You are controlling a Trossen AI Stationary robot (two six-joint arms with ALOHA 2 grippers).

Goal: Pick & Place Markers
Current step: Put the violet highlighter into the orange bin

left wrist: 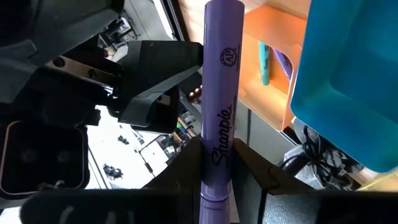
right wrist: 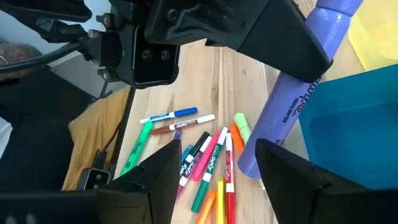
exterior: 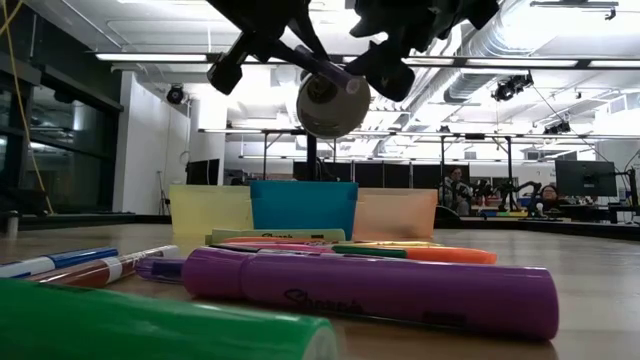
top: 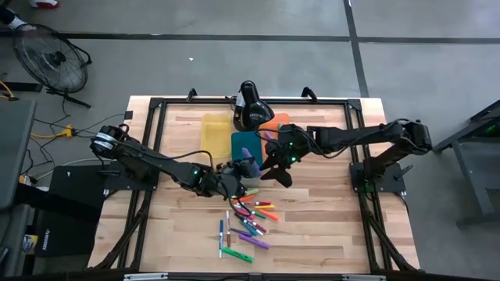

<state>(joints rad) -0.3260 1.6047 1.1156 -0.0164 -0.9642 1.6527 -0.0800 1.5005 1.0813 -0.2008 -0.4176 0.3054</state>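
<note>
A: Big things first, what's on the table (top: 328, 234)?
B: Three bins in a row at the far middle; yellow bin (top: 215, 131) left, teal bin (top: 247, 144) centre, orange bin (top: 275, 122) right; a black lump sits just beyond them.
A: And the arms?
B: They meet beside the teal bin's near edge; the left gripper (top: 234, 173) is clamped on a purple marker (top: 247, 165); the right gripper (top: 278, 173) stands spread apart with nothing in it, the marker's barrel showing beyond its fingers.
A: Anything only one camera catches?
B: The left wrist view shows a teal marker (left wrist: 264, 64) lying inside the orange bin; the low view has a fat purple highlighter (exterior: 380, 288) blocking the foreground.
A: The rest of the markers?
B: A loose pile of markers (top: 248, 222) on the near middle; bare wood left and right of it.
</note>
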